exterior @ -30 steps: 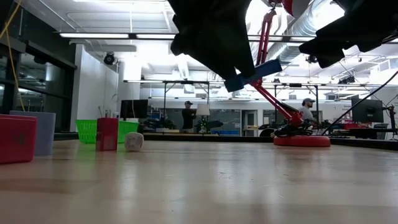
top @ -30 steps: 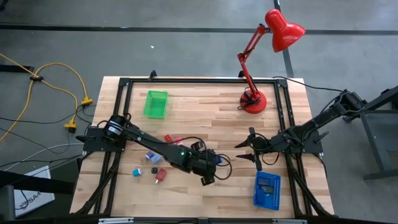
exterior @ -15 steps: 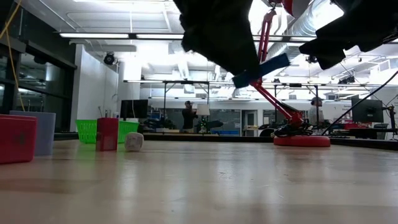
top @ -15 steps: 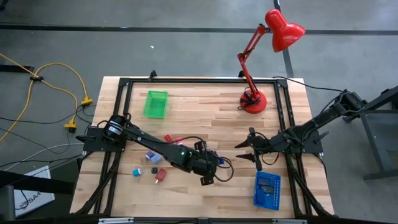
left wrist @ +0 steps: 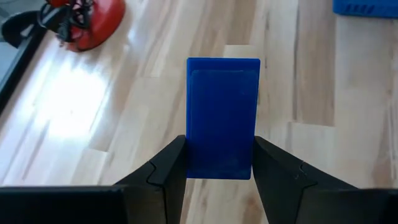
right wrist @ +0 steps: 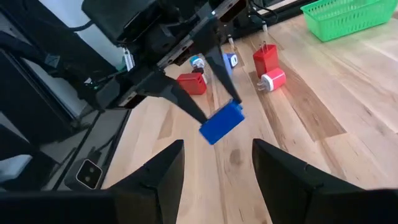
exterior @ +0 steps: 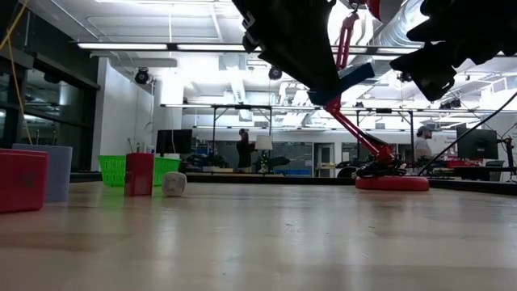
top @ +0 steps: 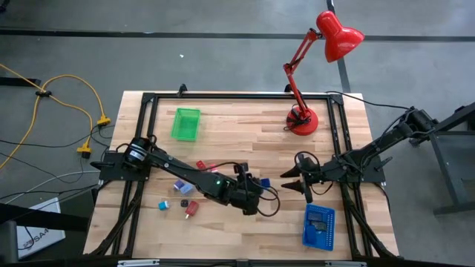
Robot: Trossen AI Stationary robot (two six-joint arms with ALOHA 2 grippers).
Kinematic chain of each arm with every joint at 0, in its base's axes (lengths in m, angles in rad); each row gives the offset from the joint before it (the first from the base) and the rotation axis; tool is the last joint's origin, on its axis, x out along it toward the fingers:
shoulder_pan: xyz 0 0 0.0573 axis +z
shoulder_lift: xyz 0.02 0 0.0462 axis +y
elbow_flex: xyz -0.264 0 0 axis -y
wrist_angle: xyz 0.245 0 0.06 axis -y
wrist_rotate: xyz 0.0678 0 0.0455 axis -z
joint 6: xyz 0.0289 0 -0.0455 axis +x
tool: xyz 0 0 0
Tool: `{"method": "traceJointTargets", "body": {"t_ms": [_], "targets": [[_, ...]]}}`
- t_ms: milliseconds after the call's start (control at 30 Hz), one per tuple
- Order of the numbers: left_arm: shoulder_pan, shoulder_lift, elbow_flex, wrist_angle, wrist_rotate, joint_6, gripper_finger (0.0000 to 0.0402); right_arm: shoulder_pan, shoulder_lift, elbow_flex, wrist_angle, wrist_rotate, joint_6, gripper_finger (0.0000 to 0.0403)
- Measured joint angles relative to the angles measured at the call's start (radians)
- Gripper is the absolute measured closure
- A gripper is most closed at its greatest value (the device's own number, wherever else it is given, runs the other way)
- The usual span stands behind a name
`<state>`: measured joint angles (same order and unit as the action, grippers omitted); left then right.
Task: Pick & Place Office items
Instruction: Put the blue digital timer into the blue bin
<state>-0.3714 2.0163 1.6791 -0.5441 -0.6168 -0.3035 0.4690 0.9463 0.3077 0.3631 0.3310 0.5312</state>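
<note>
Near right corner of the table [top: 245, 130]: blue perforated tray [top: 319, 227], some dark item lying in it, can't tell what. Near left: teal block [top: 162, 204], small black piece [top: 184, 203] and red block [top: 191, 210] loose on the wood, close together but apart. Just beyond them a blue-and-lilac block [top: 179, 187].

Left gripper [top: 258, 185] near table centre, raised off the surface, fingers [left wrist: 163, 176] closed on a blue flat block [left wrist: 222, 118], pinched at its lower end, one finger each side. Low view shows the block up in the air, tilted, clear of the tabletop.

Right gripper [top: 297, 176] to the right of it, at about the same depth, fingers spread apart, nothing between them, pointing toward the left gripper. The right wrist view looks straight at the held block, gap between the two grippers.

Further left-centre, partly under the left arm: red pieces [top: 202, 165], one hidden in part.

Far left: green tray [top: 185, 123], contents not clear. Far right: red desk lamp [top: 303, 119], base on the table, head leaning out past the far edge.

Low view background: people standing in the room, far off.
</note>
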Motion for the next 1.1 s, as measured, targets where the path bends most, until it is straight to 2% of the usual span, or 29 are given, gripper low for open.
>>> {"method": "traceJointTargets", "body": {"t_ms": [100, 233, 333, 467, 600, 1100], "targets": [[0.001, 0.000, 0.000, -0.005, -0.018, 0.001, 0.0253, 0.000, 0.000, 0.000, 0.022, -0.015, 0.047, 0.0227], [0.002, 0.000, 0.000, -0.011, -0.074, 0.001, 0.0253, -0.001, 0.006, 0.000, 0.019, 0.088, 0.287, 0.0227], [0.003, 0.000, 0.000, -0.012, -0.131, 0.017, 0.0253, -0.001, 0.008, 0.000, 0.014, 0.137, 0.363, 0.0227], [0.007, 0.000, 0.000, -0.009, -0.200, 0.027, 0.0253, -0.010, 0.011, 0.000, 0.007, 0.194, 0.387, 0.0227], [0.025, 0.000, 0.000, -0.008, -0.230, 0.060, 0.0253, -0.046, 0.011, 0.000, 0.007, 0.202, 0.388, 0.0227], [0.123, 0.000, 0.000, 0.000, -0.219, 0.136, 0.0253, -0.180, 0.011, 0.000, -0.016, 0.187, 0.289, 0.0227]]}}
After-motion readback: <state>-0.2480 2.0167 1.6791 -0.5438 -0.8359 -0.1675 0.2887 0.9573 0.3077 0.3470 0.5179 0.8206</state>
